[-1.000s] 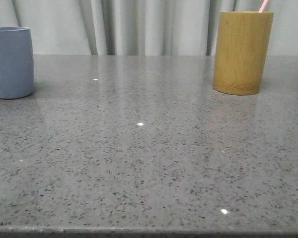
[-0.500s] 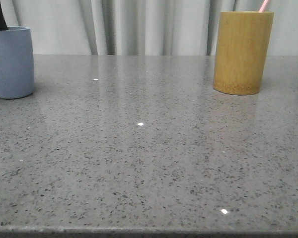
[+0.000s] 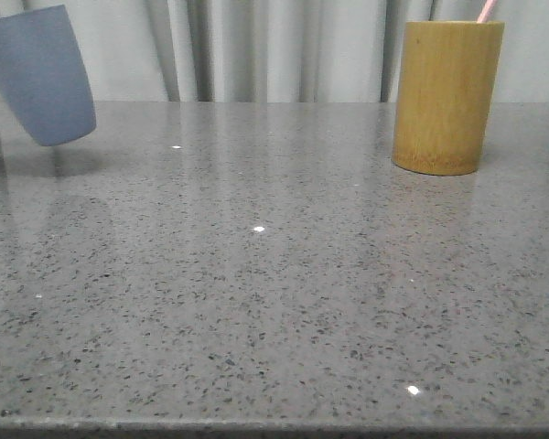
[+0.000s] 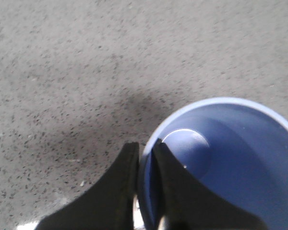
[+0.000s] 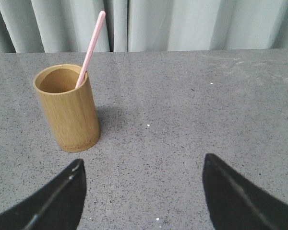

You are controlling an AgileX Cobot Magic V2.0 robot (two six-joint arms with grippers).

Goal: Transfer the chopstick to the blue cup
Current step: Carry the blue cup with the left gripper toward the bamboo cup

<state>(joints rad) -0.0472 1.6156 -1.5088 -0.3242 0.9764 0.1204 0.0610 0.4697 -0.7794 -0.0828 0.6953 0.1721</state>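
Above the table — our left gripper pinches the blue cup, tilted; right gripper wide — chopstick in bamboo cup.

Staged tabletop test setup, likely a lab or demo room. Speckled grey stone-look table, bare. Plain pale curtain closing off the far side. Props: bamboo holder, blue cup.

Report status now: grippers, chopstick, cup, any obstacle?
Left gripper shut on blue cup rim, cup lifted, tilted. Right gripper open. Chopstick in bamboo holder. No obstacle seen.
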